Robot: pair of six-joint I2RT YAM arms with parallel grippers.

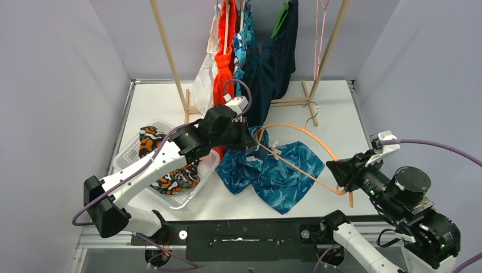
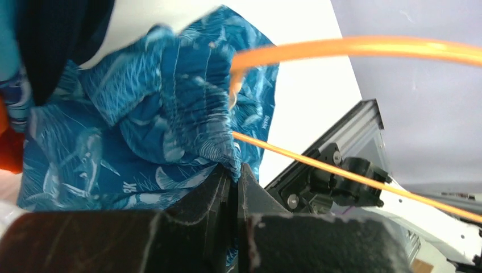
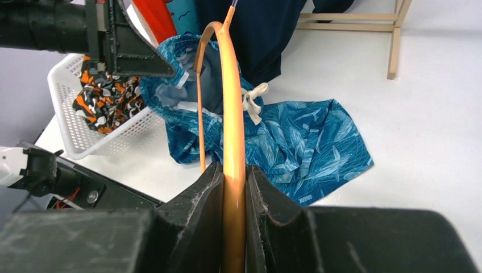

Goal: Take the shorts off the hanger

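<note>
Removal step in hand: my left gripper (image 2: 234, 173) is pinched shut on the waistband of the blue shorts (image 1: 281, 173) lying on the table (image 1: 341, 114), my right gripper (image 3: 233, 179) clamps the hanger (image 3: 233, 114) threaded through them, and the next move, I judge, calls for pulling the two apart.

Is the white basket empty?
No, the white basket holds orange, black and white camouflage shorts.

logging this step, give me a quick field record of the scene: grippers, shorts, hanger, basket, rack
left gripper: shut on waistband of blue patterned shorts
right gripper: shut on orange hanger
blue patterned shorts: mostly on table, waistband looped over the hanger
basket: holds camouflage shorts
rack: orange shorts and navy shorts hanging
</note>
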